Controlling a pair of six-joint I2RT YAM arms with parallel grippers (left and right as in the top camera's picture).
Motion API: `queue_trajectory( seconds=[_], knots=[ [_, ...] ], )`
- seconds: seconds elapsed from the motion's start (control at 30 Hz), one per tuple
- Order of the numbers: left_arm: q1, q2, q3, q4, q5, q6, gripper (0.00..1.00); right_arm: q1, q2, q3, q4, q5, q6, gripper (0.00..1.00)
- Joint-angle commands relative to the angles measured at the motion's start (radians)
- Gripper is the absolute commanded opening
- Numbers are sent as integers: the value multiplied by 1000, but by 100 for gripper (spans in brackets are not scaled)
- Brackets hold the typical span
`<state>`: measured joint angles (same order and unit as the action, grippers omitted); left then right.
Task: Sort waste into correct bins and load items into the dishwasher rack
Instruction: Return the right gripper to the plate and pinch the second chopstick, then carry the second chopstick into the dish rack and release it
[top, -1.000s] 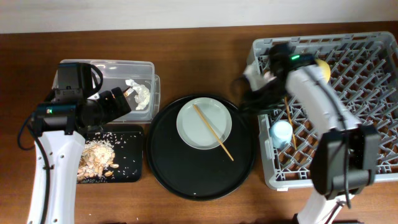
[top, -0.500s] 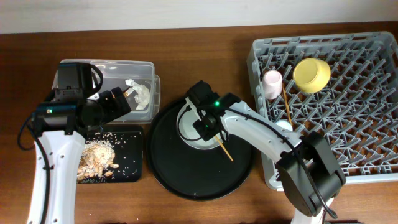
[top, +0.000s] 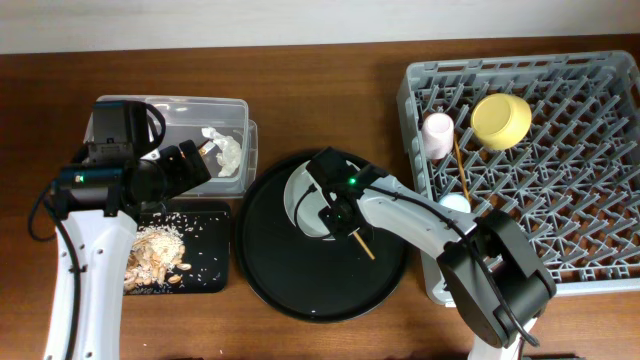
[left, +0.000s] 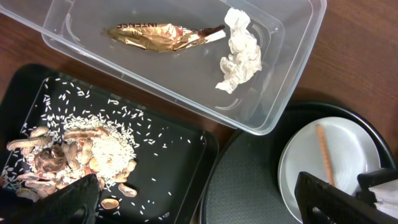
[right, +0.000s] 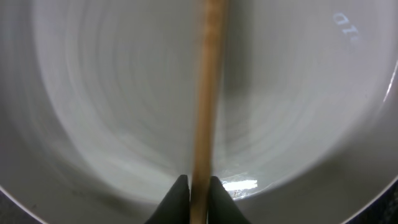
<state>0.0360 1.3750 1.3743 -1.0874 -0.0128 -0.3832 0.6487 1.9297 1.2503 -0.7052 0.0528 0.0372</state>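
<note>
My right gripper (top: 338, 208) is down on the pale plate (top: 298, 196) and shut on a wooden chopstick (top: 363, 244). The right wrist view shows the chopstick (right: 204, 106) pinched between both fingertips (right: 199, 194) over the plate (right: 93, 93). The second chopstick (top: 461, 168), pink cup (top: 437, 133), yellow bowl (top: 501, 120) and light-blue cup (top: 456, 203) are in the grey rack (top: 590, 250). My left gripper (left: 199, 202) is open and empty above the black tray (left: 180, 168) of food scraps (left: 68, 155). The tissue (left: 241, 50) and gold wrapper (left: 158, 36) lie in the clear tub (left: 292, 74).
The plate sits on a large round black tray (top: 290, 280) between the bins and the rack. The clear tub (top: 175, 108) stands behind the shallow black tray (top: 205, 250) at the left. Bare wooden table runs along the back.
My right arm left the pink cup in the rack and swung left to the plate. It then came down and shut on the chopstick. The left arm has not moved.
</note>
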Motion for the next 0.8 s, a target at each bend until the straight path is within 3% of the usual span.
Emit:
queue_trajectory(
  seconds=[0.0, 0.23, 0.4, 0.53, 0.77],
  knots=[
    [4, -9, 2, 2, -10, -6, 99, -2, -10, -2, 3, 11, 6, 4],
    [4, -9, 2, 2, -10, -6, 99, -29, -40, 165, -153, 1, 5, 4],
    [4, -10, 2, 2, -10, -6, 99, -227, -149, 266, -302, 1, 3, 4],
    [4, -10, 2, 2, -10, -6, 99, -461, -184, 267, -403, 0, -94, 4],
    [4, -9, 2, 2, -10, -6, 99, -652, -180, 265, -407, -15, -108, 4]
  ],
)
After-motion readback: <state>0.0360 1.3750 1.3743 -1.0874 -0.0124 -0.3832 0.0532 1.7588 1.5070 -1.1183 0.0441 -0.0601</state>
